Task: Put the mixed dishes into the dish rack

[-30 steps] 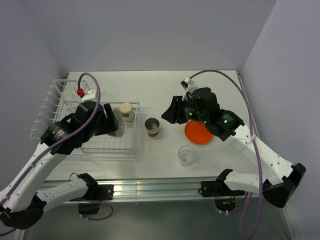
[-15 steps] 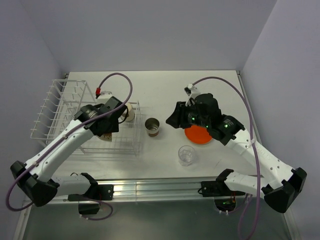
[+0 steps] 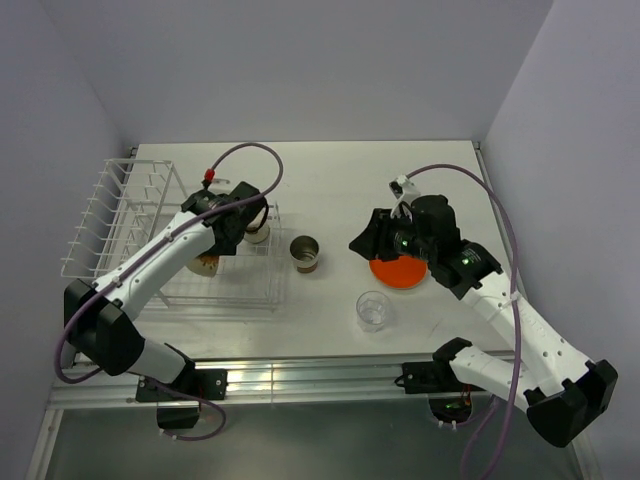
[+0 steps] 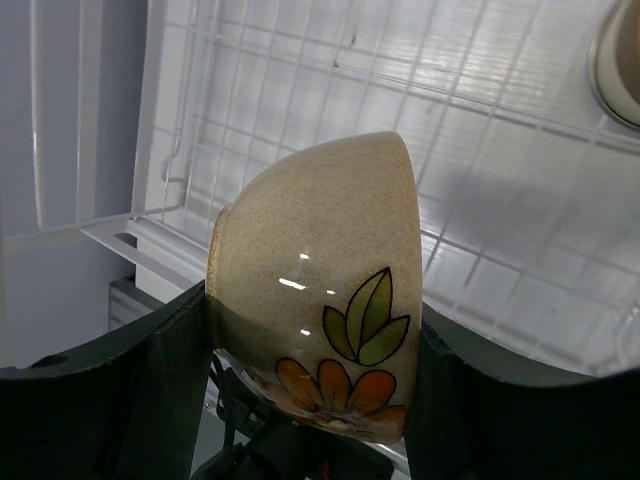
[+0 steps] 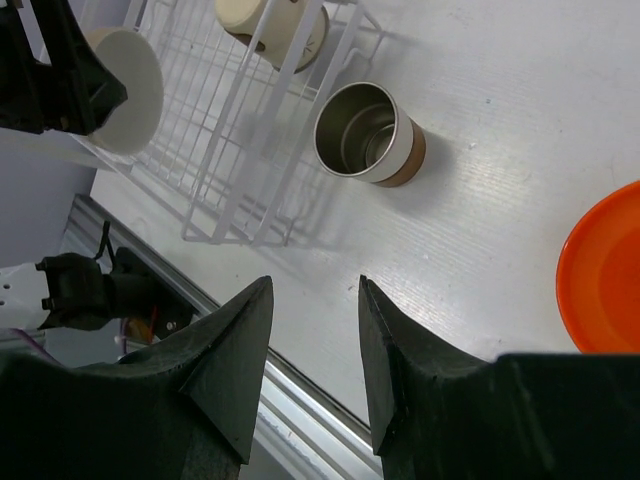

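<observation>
My left gripper (image 3: 214, 250) is shut on a cream dish with orange-brown flower marks (image 4: 320, 290), held on its side over the basket of the white wire dish rack (image 3: 115, 215). The dish also shows in the right wrist view (image 5: 125, 90). One tan cup (image 3: 255, 222) lies in the basket. A silver metal cup (image 3: 304, 252) stands on the table beside the rack. My right gripper (image 3: 365, 240) is open and empty above the table, between that cup and the orange plate (image 3: 398, 268). The clear glass (image 3: 373, 310) stands nearer. No separate cream-white bowl shows.
The rack's upright plate slots (image 3: 95, 205) stand at the far left, the basket's front wall (image 3: 240, 295) near the table's front. A metal rail (image 3: 320, 375) runs along the near edge. Walls close in on the left, back and right.
My left wrist has swung back and to the right over the basket, still holding the dish. My right gripper has shifted slightly right, still open.
</observation>
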`<action>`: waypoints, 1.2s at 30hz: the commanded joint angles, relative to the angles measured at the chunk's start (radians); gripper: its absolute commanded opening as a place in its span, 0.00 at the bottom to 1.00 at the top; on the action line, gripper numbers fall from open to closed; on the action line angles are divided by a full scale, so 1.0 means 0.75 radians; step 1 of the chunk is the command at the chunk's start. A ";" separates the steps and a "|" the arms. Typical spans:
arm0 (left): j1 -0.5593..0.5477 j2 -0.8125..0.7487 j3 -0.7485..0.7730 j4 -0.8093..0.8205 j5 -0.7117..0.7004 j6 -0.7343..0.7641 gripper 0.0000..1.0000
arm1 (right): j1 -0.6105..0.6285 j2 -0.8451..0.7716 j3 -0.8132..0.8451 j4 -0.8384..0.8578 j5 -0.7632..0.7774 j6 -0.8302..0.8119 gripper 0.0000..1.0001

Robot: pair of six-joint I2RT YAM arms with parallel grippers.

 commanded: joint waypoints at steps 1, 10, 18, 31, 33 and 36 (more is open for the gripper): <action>0.053 0.020 0.024 0.031 -0.135 0.043 0.00 | -0.035 -0.031 -0.015 0.054 -0.057 -0.043 0.47; 0.171 0.071 -0.111 0.170 -0.193 0.094 0.00 | -0.080 -0.033 -0.027 0.064 -0.108 -0.058 0.47; 0.227 0.114 -0.166 0.223 -0.258 0.106 0.00 | -0.106 -0.027 -0.041 0.071 -0.133 -0.072 0.47; 0.229 0.280 -0.156 0.196 -0.297 0.065 0.00 | -0.129 -0.035 -0.041 0.067 -0.157 -0.072 0.47; 0.227 0.282 -0.150 0.188 -0.291 0.051 0.09 | -0.131 -0.035 -0.043 0.066 -0.161 -0.072 0.47; 0.227 0.278 -0.150 0.198 -0.260 0.059 0.31 | -0.131 -0.033 -0.043 0.066 -0.165 -0.072 0.47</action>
